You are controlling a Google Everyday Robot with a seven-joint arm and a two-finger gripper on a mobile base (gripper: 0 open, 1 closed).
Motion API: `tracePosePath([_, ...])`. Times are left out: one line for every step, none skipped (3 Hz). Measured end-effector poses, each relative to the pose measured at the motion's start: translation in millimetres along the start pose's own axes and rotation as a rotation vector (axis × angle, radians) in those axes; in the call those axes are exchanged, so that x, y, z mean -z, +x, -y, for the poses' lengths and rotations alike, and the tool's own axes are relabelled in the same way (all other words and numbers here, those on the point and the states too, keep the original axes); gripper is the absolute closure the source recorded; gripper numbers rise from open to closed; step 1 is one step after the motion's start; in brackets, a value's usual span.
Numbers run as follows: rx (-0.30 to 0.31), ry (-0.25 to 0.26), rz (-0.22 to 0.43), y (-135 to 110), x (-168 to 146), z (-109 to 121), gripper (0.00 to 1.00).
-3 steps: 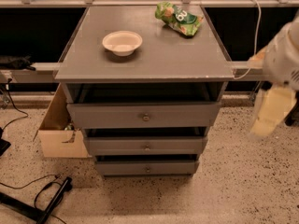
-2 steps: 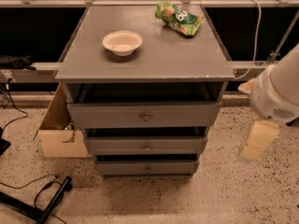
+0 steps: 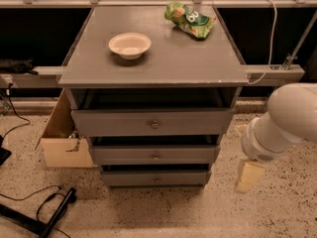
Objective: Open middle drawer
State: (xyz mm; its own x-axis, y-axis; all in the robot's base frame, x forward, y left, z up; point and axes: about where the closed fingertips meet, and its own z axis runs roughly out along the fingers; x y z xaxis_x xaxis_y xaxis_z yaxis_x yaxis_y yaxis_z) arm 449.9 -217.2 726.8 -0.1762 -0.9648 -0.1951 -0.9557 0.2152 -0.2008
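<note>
- The middle drawer (image 3: 154,155) is the second of three grey drawers in the cabinet. It sits under the taller top drawer (image 3: 152,123) and over the lowest drawer (image 3: 155,178).
- It has one small round knob (image 3: 155,157) in the middle of its front.
- The middle drawer looks shut. Its front does not stick out past the other two fronts.
- The tool (image 3: 249,176) hangs low on the right side of the cabinet, close to the floor. It is at about the height of the lowest drawer and well apart from the knob.
- The tool touches nothing. It is released.
- The big white arm (image 3: 282,123) reaches in from the right edge above the tool.
- On the grey surface (image 3: 163,66) on top there is a white bowl (image 3: 130,45) and a green snack bag (image 3: 189,19). A cardboard box (image 3: 62,138) stands on the floor just beside the cabinet's left side.
- I think the job has hardly begun. No pulling is done.
- What is left: bring the tool in front of the cabinet, line it up with the middle knob, take hold of it, and pull the drawer straight out.
</note>
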Motion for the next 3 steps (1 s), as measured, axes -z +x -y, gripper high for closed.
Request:
tracePosePath([-0.019, -0.038, 0.018, 10, -59, 4, 0.00])
tracePosePath([-0.013, -0.040, 0.021, 9, -66, 4, 0.00])
tracePosePath([0.034, -0.057, 0.041, -2, -116, 3, 0.00])
